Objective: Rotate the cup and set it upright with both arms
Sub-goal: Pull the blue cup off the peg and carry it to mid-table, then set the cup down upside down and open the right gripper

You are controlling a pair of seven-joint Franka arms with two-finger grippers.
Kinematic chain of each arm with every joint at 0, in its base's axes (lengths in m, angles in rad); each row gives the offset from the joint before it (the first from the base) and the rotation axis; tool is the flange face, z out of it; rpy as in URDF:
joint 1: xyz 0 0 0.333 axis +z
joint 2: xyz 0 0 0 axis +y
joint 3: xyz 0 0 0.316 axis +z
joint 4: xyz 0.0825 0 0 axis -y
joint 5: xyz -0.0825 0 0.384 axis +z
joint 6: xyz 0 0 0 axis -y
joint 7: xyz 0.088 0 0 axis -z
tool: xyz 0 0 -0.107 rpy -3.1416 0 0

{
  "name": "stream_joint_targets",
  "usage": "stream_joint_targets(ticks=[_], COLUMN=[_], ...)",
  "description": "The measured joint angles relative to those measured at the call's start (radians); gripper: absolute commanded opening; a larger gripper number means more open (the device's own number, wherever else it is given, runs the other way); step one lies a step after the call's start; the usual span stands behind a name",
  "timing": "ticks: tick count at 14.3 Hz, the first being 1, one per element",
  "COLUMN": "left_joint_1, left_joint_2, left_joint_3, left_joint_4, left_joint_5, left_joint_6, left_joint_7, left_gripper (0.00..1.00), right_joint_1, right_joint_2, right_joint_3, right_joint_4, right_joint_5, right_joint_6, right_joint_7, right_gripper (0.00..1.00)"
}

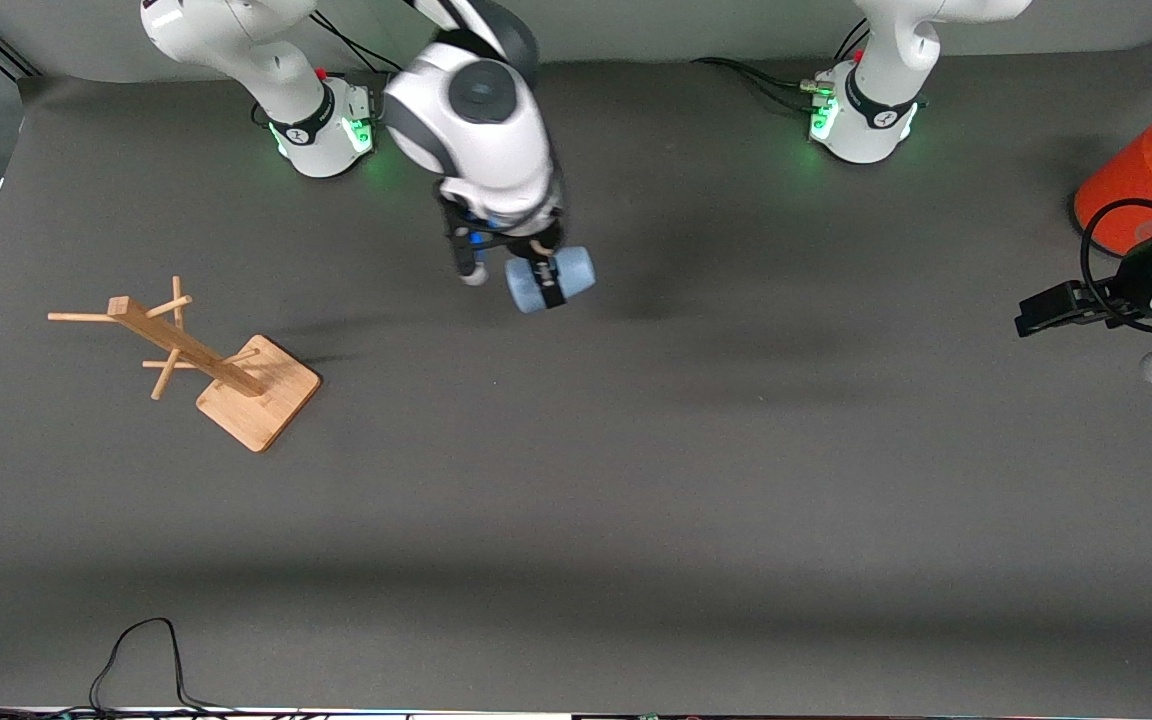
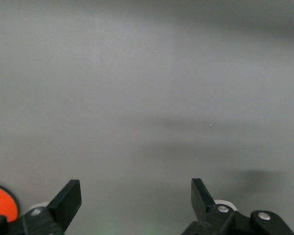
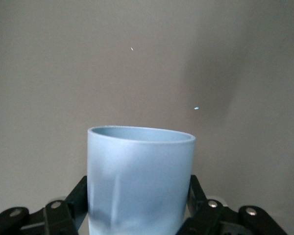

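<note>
Right end effector (image 1: 548, 282) clamps the cup (image 1: 551, 279) across its sides, lying sideways above mid-counter (image 1: 636, 480), presumably on its way to be set down. Left end effector (image 1: 1036, 312) waits spread wide and empty beside the can (image 1: 1136, 185)

One light-blue cup (image 1: 551, 279). One orange can (image 1: 1146, 180) with a silver top. One wooden peg rack (image 1: 206, 362) on a square base. Two white robot arms, each with one black two-finger gripper: right gripper (image 1: 546, 280), left gripper (image 1: 1061, 305).
</note>
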Motion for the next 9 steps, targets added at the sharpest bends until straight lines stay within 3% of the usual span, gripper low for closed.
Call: stream_joint_targets(ticks=[2, 7, 9], left_joint_1=[0.001, -0.001, -0.003], left_joint_2=[-0.003, -0.005, 0.006], left_joint_3=[0.001, -0.001, -0.003], left_joint_4=[0.006, 0.006, 0.004], left_joint_5=[-0.006, -0.024, -0.024], left_joint_6=[0.001, 0.001, 0.001], left_joint_7=[0.0, 0.0, 0.0], left_gripper=[1.0, 1.0, 1.0], right_joint_1=[0.047, 0.12, 0.125], right_joint_2=[0.112, 0.309, 0.35], right_joint_3=[0.0, -0.001, -0.001], right_joint_4=[0.032, 0.156, 0.18], right_joint_5=[-0.097, -0.229, -0.26], right_joint_6=[0.043, 0.052, 0.052], right_joint_7=[0.124, 0.289, 0.315], right_gripper=[0.75, 0.78, 0.92])
